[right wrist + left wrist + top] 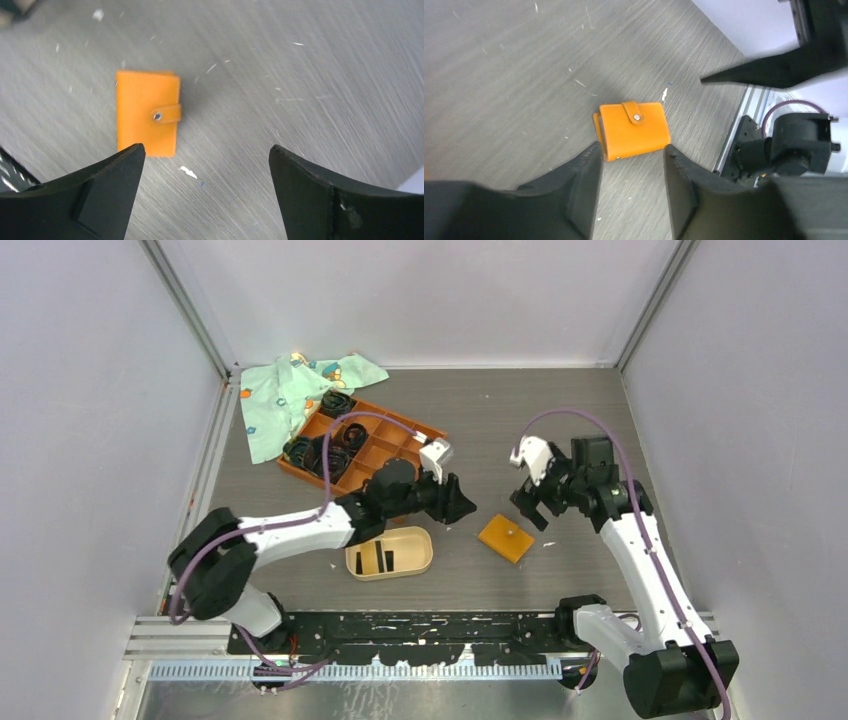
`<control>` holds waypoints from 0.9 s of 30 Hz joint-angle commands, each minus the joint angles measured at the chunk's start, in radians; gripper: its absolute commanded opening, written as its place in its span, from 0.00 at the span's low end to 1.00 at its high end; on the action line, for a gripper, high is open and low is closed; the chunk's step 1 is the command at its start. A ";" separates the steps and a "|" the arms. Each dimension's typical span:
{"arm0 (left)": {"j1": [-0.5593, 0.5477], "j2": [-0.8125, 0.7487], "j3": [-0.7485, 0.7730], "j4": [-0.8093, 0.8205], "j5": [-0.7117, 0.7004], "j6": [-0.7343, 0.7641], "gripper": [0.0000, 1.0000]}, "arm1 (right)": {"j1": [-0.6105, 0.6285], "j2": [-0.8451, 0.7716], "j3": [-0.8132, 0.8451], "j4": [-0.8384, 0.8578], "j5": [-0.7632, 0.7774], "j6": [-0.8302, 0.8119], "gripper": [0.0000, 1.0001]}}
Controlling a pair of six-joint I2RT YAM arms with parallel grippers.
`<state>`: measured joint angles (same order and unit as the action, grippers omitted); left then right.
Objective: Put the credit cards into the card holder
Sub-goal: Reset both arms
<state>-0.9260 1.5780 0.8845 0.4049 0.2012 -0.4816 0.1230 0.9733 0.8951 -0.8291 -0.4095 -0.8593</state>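
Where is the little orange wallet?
In the top view the wallet lies shut on the table, right of the beige tray, between the left gripper and right gripper.

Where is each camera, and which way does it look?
Top external: above and behind, looking down at the table; left arm and right arm show.
Left wrist: on the left arm, facing down at the orange wallet; its jaws show.
Right wrist: on the right arm, facing down at the wallet; its open jaws show.
Shared: all see the wallet.
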 commanded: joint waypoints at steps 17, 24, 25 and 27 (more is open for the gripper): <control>0.090 -0.696 0.141 -0.715 -0.193 0.091 0.99 | -0.036 -0.061 0.525 -0.051 0.015 0.843 0.99; 0.090 -0.712 0.259 -0.886 -0.277 0.134 0.99 | -0.042 -0.070 0.612 -0.056 0.071 1.013 1.00; 0.090 -0.716 0.267 -0.897 -0.279 0.138 1.00 | -0.043 -0.069 0.619 -0.056 0.084 1.023 1.00; 0.090 -0.729 0.264 -0.902 -0.284 0.142 1.00 | -0.045 -0.060 0.632 -0.062 0.101 1.031 0.99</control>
<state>-0.8383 0.8768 1.1099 -0.4198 -0.0418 -0.3756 0.0849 0.9096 1.4754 -0.8898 -0.3428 0.0856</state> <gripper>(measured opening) 0.994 0.994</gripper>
